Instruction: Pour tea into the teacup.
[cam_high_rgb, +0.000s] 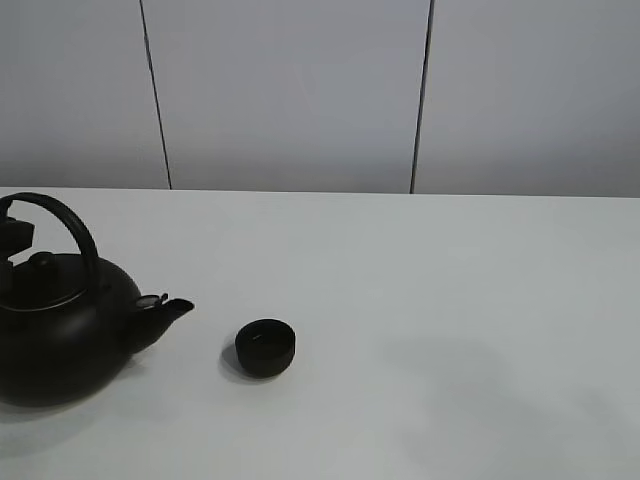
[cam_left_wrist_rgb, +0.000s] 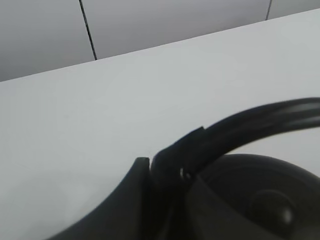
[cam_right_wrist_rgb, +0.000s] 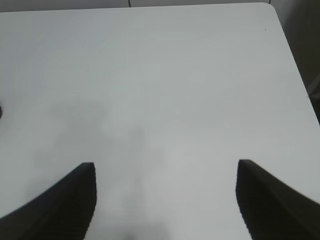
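Note:
The big black teapot (cam_high_rgb: 60, 340) stands upright at the left of the white table, with its spout (cam_high_rgb: 170, 308) pointing right towards the teacup. The teacup (cam_high_rgb: 266, 347), small, round and matte black, sits a short way right of the spout. My left gripper (cam_high_rgb: 14, 235) is shut on the left side of the teapot's arched handle (cam_high_rgb: 75, 225). The left wrist view shows a finger (cam_left_wrist_rgb: 130, 200) against the handle (cam_left_wrist_rgb: 250, 125), above the lid (cam_left_wrist_rgb: 270, 205). My right gripper (cam_right_wrist_rgb: 165, 200) is open and empty above bare table; it is out of the exterior high view.
The white table (cam_high_rgb: 450, 300) runs back to a grey panelled wall (cam_high_rgb: 290, 90). The right wrist view shows the table's right edge and rounded far corner (cam_right_wrist_rgb: 272, 7).

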